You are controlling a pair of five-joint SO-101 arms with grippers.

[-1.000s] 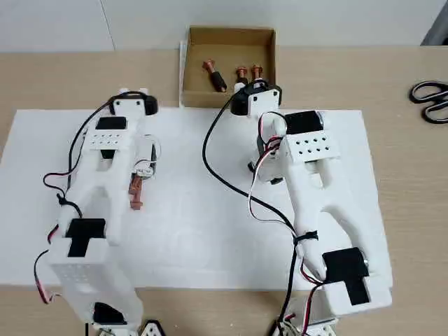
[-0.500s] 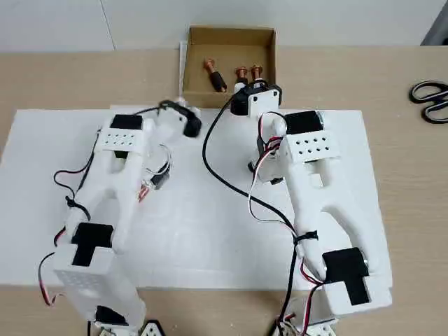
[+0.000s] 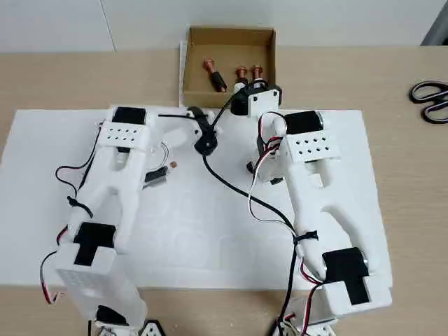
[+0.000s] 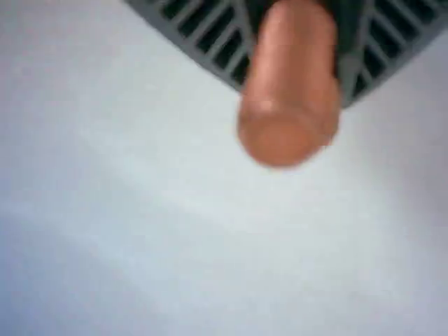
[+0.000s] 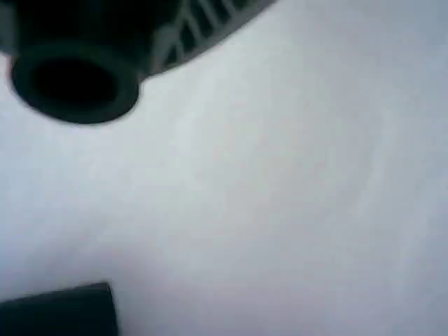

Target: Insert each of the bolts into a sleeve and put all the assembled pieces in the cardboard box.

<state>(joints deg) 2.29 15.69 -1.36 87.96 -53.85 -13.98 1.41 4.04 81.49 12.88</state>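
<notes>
**High view.** The cardboard box (image 3: pixel 229 33) is sitting at the upper centre of the frame, on the worktop (image 3: pixel 56 77). It is touching the top edge of the white foam sheet (image 3: pixel 210 238). Three assembled pieces (image 3: pixel 215 75) are lying inside the box. One is tilted at its left and two are standing side by side right of centre. The left arm (image 3: pixel 112 182) is occupying the left half of the sheet, with its wrist turned toward the centre. The copper end of a bolt (image 3: pixel 173 165) is showing just beside that wrist, near the sheet. The right arm (image 3: pixel 315 182) is occupying the right half, and its forward end is reaching just below the box. Scissors (image 3: pixel 430 100) are lying at the right edge, well apart from the sheet.

**Left wrist view.** The left gripper (image 4: pixel 297 31) is hanging over the white sheet. Its ribbed fingers (image 4: pixel 203 35) are pinching the copper bolt, whose rounded end is pointing toward the camera.

**Right wrist view.** The right gripper (image 5: pixel 105 35) is hanging over the sheet at the upper left of the frame. Its fingers (image 5: pixel 203 24) are gripping a black sleeve (image 5: pixel 73 80), whose open bore is facing the camera.
</notes>
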